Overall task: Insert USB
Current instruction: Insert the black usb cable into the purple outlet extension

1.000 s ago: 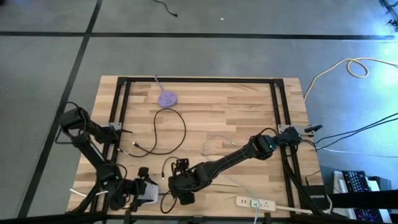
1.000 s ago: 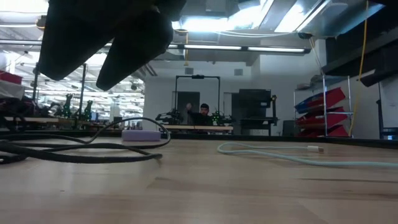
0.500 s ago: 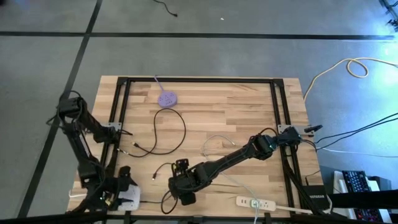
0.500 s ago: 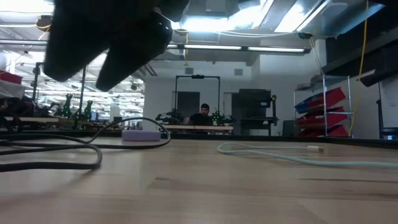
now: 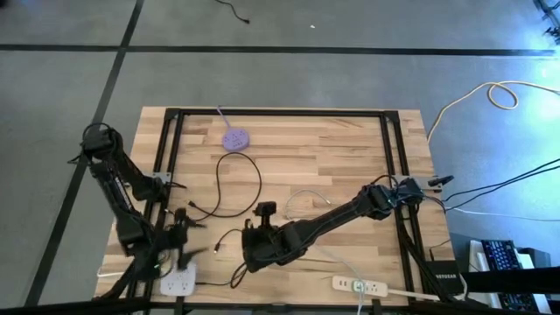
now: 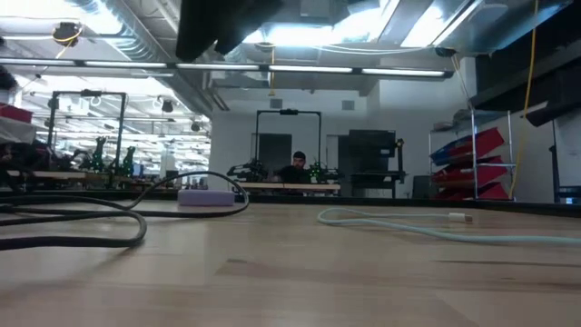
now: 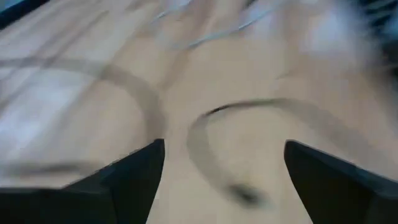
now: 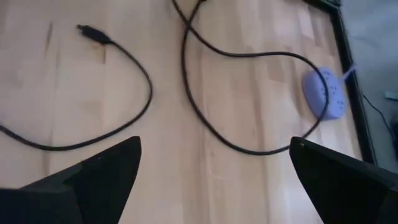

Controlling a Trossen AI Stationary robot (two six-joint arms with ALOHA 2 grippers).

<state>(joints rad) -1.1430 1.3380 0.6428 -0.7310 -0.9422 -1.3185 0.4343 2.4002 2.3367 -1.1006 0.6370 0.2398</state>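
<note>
Plainly, the task is sitting at its end: the USB plug is in its socket. The black USB cable is lying on the desk, looping from near the purple hub toward the near edge, and one of its plug ends is resting bare on the wood, connected to nothing. The purple hub is sitting on its own toward the far edge of the desk, and no plug is showing in it. Seen from above, a white charger block is lying well away from the hub, by the near left corner of the desk, just beside the left hand; that block, not the hub, is the socket in use. The left hand is hovering over the desk with its fingers spread and only bare wood and a blurred stretch of cable showing between them, so it is gripping nothing. The right hand is hanging above the cable on the near side of the hub, fingers spread wide and equally empty. By my judgement, nothing is still waiting to be done: the plug is already in the white block, which has been set down and let go. A pale cable and a white power strip are lying off to the right, far from the hub
</note>
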